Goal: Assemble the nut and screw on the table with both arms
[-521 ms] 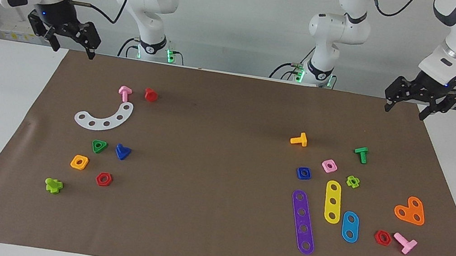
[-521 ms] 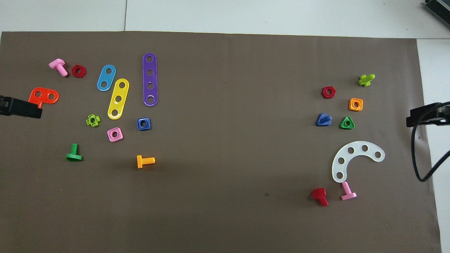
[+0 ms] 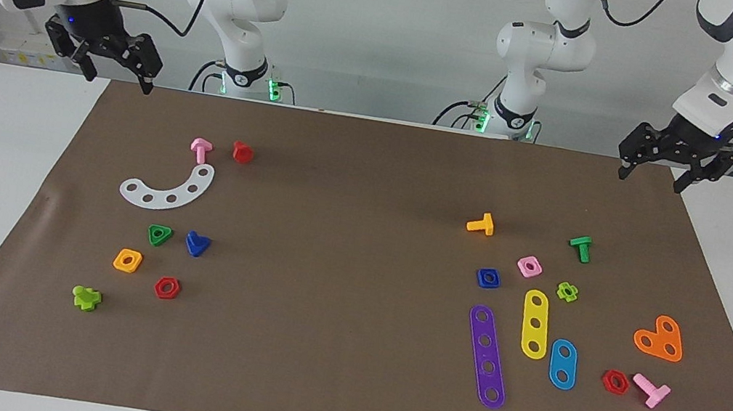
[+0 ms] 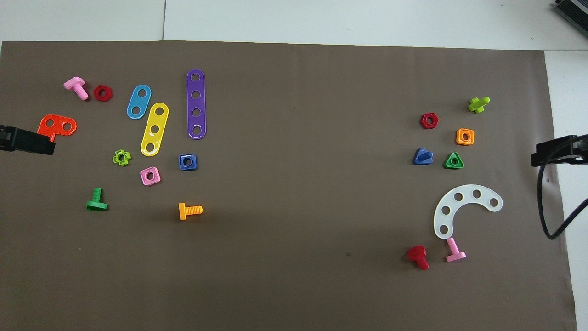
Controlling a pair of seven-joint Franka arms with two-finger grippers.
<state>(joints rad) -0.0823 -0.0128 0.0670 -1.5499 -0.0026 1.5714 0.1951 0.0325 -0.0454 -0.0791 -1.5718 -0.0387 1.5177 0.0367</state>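
Observation:
The dark-blue square nut (image 3: 488,278) lies flat on the brown mat (image 3: 329,347) toward the left arm's end, beside the pink square nut (image 3: 530,266); it also shows in the overhead view (image 4: 188,162). The dark-blue screw (image 3: 196,243) with its triangular head lies toward the right arm's end, beside the green triangular nut (image 3: 159,234); it also shows in the overhead view (image 4: 422,156). My left gripper (image 3: 650,180) hangs open and empty high by the middle of the mat's left side. My right gripper (image 3: 119,83) hangs open and empty high by the middle of the mat's right side.
Near the nut lie purple (image 3: 487,357), yellow (image 3: 535,323) and blue (image 3: 563,364) strips, an orange screw (image 3: 482,224) and a green screw (image 3: 580,247). Near the screw lie a white curved strip (image 3: 169,189), an orange square nut (image 3: 127,260) and a red hex nut (image 3: 166,288).
Both grippers have risen a hair at most. Nothing on the mat has moved.

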